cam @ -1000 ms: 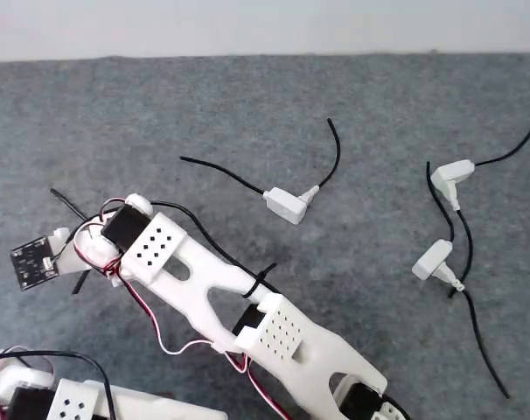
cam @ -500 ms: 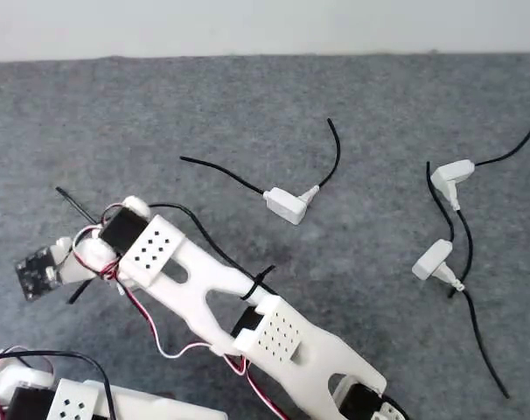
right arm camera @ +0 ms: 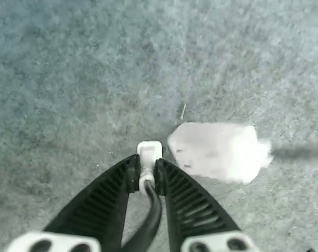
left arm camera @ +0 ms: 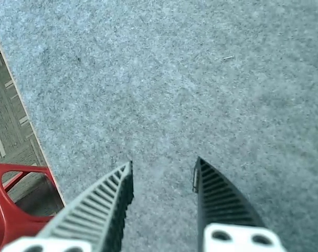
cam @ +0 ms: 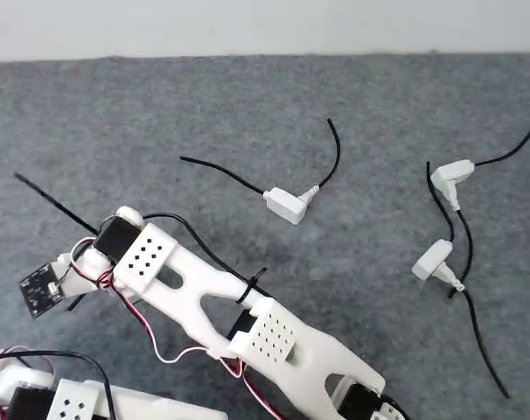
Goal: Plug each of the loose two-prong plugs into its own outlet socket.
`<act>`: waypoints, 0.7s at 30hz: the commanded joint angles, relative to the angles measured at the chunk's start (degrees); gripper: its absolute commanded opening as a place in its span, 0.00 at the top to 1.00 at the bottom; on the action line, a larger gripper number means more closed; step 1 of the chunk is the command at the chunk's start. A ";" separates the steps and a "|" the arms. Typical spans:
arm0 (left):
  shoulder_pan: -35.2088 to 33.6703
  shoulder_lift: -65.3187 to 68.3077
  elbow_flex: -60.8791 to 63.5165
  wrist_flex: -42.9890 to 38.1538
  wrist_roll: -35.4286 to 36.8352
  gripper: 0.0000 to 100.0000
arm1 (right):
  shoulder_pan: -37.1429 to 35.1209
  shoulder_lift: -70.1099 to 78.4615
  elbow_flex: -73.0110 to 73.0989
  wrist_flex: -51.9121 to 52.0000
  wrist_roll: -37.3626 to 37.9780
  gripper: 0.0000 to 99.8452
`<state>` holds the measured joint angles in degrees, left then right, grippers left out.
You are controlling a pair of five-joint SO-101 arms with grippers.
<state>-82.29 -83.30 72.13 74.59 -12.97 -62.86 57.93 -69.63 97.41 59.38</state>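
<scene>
My right gripper [right arm camera: 147, 176] is shut on a small white two-prong plug [right arm camera: 148, 151], whose black cord [right arm camera: 149, 214] runs back between the fingers. Just beside the plug lies a white outlet block [right arm camera: 216, 151] on the grey carpet; the plug's tip is close to the block's side. From above, the right arm [cam: 151, 255] stretches to the left side of the table, and the held cord [cam: 55, 203] trails out beyond it. My left gripper [left arm camera: 163, 163] hangs open over bare carpet with nothing between its fingers.
Three white plug-and-socket pieces with black cords lie on the carpet: one in the middle [cam: 287, 206] and two at the right [cam: 451, 175] [cam: 433, 260]. The left arm's forearm and wrist show at the front left. A table edge and a red chair [left arm camera: 9, 210] show nearby.
The right arm's wrist has shifted toward the front left and turned. The held cord's free end has swung farther out to the left.
</scene>
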 commanded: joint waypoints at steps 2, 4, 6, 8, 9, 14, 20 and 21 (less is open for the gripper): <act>-0.44 -0.70 -0.84 0.09 0.53 0.81 | 1.27 -1.89 -4.57 -1.27 -2.11 0.99; -0.44 -0.70 -0.84 0.09 0.44 0.81 | 1.36 -1.89 -7.56 0.40 -2.37 0.99; -0.44 -0.70 -0.84 0.09 0.44 0.81 | 0.92 -1.80 -10.90 2.15 -2.20 0.99; -0.44 -0.70 -0.84 0.09 0.44 0.81 | 0.22 -1.63 -13.45 3.82 -2.11 0.99; -0.44 -0.70 -0.84 0.09 0.44 0.81 | -0.04 -1.63 -14.07 4.79 -2.11 0.99; -0.44 -0.70 -0.84 0.09 0.53 0.81 | 1.01 -3.03 -14.15 5.41 -1.41 0.99; -0.44 -0.70 -0.84 0.09 0.53 0.81 | 1.27 -4.97 -14.15 4.97 -0.88 0.99; -0.44 -0.70 -0.84 0.09 0.62 0.81 | 1.27 -5.32 -14.15 4.26 -0.88 0.99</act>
<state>-82.29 -83.30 72.13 74.59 -12.97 -62.51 57.93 -80.79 100.66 57.98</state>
